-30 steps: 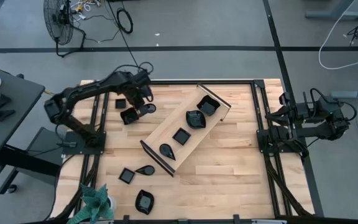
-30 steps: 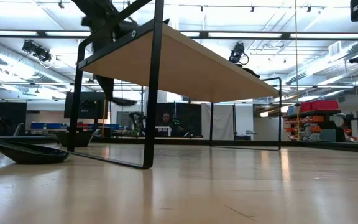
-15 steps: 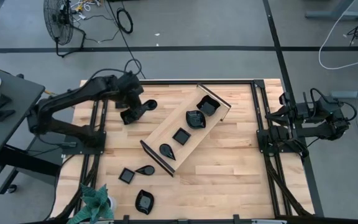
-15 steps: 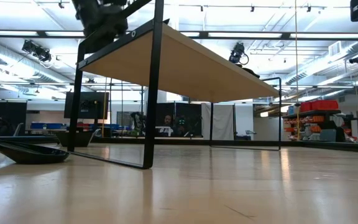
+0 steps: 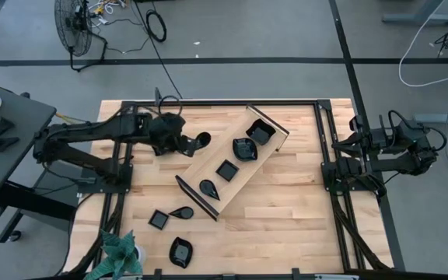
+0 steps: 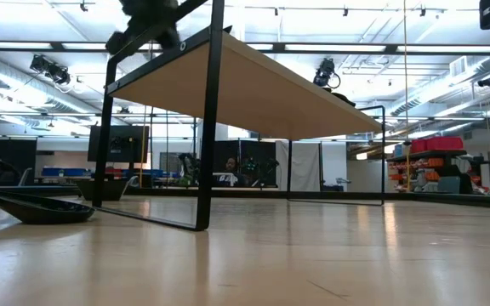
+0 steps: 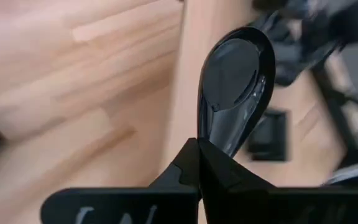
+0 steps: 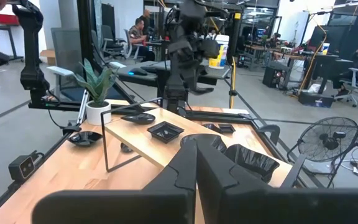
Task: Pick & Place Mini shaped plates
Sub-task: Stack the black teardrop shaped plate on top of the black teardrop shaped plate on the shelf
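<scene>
Glossy black and teardrop-shaped, the held mini plate [image 7: 232, 87] has a rounded bowl that narrows to a point, and that point is pinched between the pressed-together fingers [image 7: 191, 168] of the left gripper [image 5: 187, 143]. From overhead this plate [image 5: 201, 141] hangs above the bare wood table [image 5: 286, 210], just beside the long light-wood shelf [image 5: 208, 159] that lies diagonally across the middle.

Four more black dishes sit in a row on top of the raised shelf: a square deep one [image 5: 260, 133] at the far end, a wavy-rimmed one [image 5: 244, 148], a small square one [image 5: 226, 169] and a teardrop one [image 5: 208, 188] near the black end panel.

Three further plates rest on the table near the front edge: a small square [image 5: 158, 219], a teardrop [image 5: 182, 211] just beside it, and a wavy-rimmed dish [image 5: 180, 252] closer to the edge, near a potted plant [image 5: 119, 253].

The right gripper [image 8: 197, 152] is parked at the table's right side, well apart from the plates, its fingers closed together on nothing. In the low view a shallow dark dish [image 6: 32, 208] lies on the tabletop at left.
</scene>
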Controlling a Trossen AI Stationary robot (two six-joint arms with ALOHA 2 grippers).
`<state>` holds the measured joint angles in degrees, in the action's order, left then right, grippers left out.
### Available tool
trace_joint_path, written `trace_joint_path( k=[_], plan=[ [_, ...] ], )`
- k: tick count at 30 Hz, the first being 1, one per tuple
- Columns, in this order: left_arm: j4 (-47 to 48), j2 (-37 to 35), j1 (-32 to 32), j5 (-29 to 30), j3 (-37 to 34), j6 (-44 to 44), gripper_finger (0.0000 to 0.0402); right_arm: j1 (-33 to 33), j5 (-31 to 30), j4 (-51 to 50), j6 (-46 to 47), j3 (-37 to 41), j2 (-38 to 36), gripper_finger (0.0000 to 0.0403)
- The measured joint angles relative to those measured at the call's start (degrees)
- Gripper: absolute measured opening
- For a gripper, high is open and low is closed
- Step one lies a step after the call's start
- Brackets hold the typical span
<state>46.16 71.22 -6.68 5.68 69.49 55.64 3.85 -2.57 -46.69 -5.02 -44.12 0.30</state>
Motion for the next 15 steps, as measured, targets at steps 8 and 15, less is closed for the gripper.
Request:
trace_joint_path(
  k=[8, 15],
  plan=[
    [-6.32, 0.00, 8.81, 9.60, 0.00, 24.52, 0.0000, -0.01, 0.00, 0.01, 0.00, 0.00, 0.00, 0.0010],
    [-7.40, 0.03, 16.03, 13.19, 0.00, 38.86, 0.0000, -0.01, 0.00, 0.01, 0.00, 0.02, 0.00, 0.0010]
  ],
)
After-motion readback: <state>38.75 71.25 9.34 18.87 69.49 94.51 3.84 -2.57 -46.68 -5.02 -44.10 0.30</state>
